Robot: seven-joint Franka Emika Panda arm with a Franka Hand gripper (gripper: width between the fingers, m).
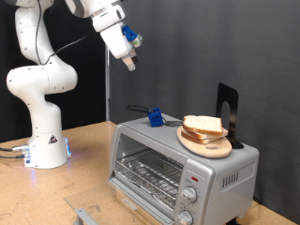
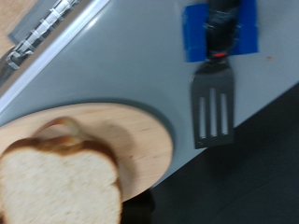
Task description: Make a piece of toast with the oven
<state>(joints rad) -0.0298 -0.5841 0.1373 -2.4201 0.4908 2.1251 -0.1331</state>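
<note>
The silver-grey oven point(image 1: 178, 173) stands at the exterior view's lower right, its wire rack showing through the open front. The two pieces of toast point(image 1: 203, 125) lie on a round wooden plate point(image 1: 208, 144) on top of the oven. In the wrist view the pale toast point(image 2: 61, 187) lies on the plate point(image 2: 140, 140). My gripper point(image 1: 129, 62) hangs in the air well above the oven's left end, apart from everything, with nothing between its fingers. Its fingers do not show in the wrist view.
A black slotted spatula point(image 2: 213, 107) with a blue block point(image 2: 220, 28) on its handle lies on the oven top point(image 2: 121, 65), also seen in the exterior view point(image 1: 152, 116). A black stand point(image 1: 228, 111) rises behind the plate. The arm's white base point(image 1: 45, 141) stands at the left.
</note>
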